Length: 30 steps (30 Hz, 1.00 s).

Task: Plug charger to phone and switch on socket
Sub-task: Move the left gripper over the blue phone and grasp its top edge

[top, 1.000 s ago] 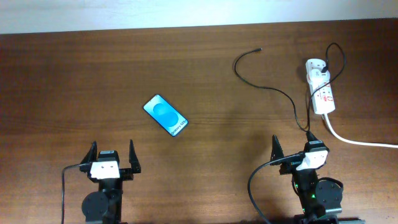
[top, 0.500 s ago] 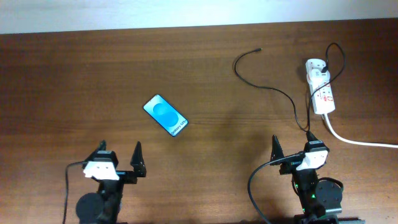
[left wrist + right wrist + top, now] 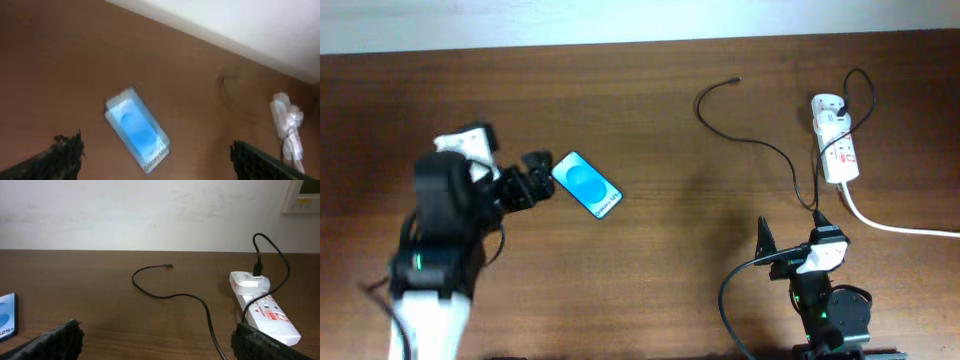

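The phone point(image 3: 586, 186) lies flat and diagonal at centre-left, blue screen up. My left gripper point(image 3: 530, 175) is open and empty, just left of the phone and pointing at it. In the left wrist view the phone point(image 3: 137, 130) lies ahead between the spread fingers point(image 3: 155, 150). The black charger cable point(image 3: 760, 143) loops from the white adapter point(image 3: 828, 105) on the socket point(image 3: 840, 150). Its plug tip point(image 3: 737, 80) lies loose at the back. My right gripper point(image 3: 791, 232) is open and empty near the front edge, with the cable point(image 3: 170, 295) and socket point(image 3: 265, 312) ahead of it.
The socket's thick white cord point(image 3: 900, 228) runs off the right edge of the wooden table point(image 3: 670, 250). A white wall point(image 3: 150, 210) stands behind the table's far edge. The phone's corner point(image 3: 6, 320) shows at the left of the right wrist view.
My left arm has lifted from its rest place at the front and swung forward to the left side of the phone. The right arm, phone, cable and socket have not moved.
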{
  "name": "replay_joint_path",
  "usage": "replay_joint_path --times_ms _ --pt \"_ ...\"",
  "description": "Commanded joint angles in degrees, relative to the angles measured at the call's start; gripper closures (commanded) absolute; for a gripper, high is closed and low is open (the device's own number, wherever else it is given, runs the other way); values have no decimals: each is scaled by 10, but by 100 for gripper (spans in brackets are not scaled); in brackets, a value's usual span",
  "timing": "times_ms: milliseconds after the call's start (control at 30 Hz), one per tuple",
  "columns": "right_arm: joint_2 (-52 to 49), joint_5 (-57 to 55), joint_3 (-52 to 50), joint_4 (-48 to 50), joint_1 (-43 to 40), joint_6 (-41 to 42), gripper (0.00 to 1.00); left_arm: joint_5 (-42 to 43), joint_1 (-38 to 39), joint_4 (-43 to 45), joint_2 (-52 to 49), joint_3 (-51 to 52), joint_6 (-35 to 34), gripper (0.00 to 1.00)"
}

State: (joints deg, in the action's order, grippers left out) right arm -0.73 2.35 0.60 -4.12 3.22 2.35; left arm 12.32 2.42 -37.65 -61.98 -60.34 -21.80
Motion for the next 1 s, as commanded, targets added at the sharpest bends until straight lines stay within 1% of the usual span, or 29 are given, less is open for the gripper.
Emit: replay_joint_path --times_ms 0,33,67,133,200,300,400,433,467,533,567,667,733,867,967 --pt "5 -3 -3 -4 5 -4 2 2 59 -62 -152 -155 -22 1" --pt "5 -3 -3 -4 5 -4 2 5 70 -85 -184 -190 -22 1" --pt "5 -3 -3 -4 5 -4 2 35 82 -111 -229 -231 -22 1" --pt "5 -3 -3 -4 5 -4 1 90 87 -108 -267 -239 -27 1" --pt "5 -3 -3 -4 5 -4 2 96 87 -116 -291 -239 -56 1" --pt "5 -3 -3 -4 5 -4 2 96 87 -118 -314 -239 -78 1" --pt "5 -3 -3 -4 5 -4 2 49 87 -109 -317 -239 -80 1" --pt "5 -3 -3 -4 5 -4 2 9 87 -124 -317 -239 -81 1" --pt "5 -3 -3 -4 5 -4 2 -30 87 -148 -317 -239 -112 1" --pt "5 -3 -3 -4 5 -4 2 -49 87 -172 -318 -239 -134 1" --pt "5 -3 -3 -4 5 -4 2 -53 87 -173 -318 -239 -148 1" --pt "5 -3 -3 -4 5 -4 2 -132 98 -186 -320 -239 -205 1" --pt "5 -3 -3 -4 5 -4 2 -145 103 -186 -328 -239 -237 1" --pt "5 -3 -3 -4 5 -4 2 -147 103 -162 -392 -245 -257 1" --pt "5 -3 -3 -4 5 -4 2 -133 103 -169 -432 -273 -290 1"
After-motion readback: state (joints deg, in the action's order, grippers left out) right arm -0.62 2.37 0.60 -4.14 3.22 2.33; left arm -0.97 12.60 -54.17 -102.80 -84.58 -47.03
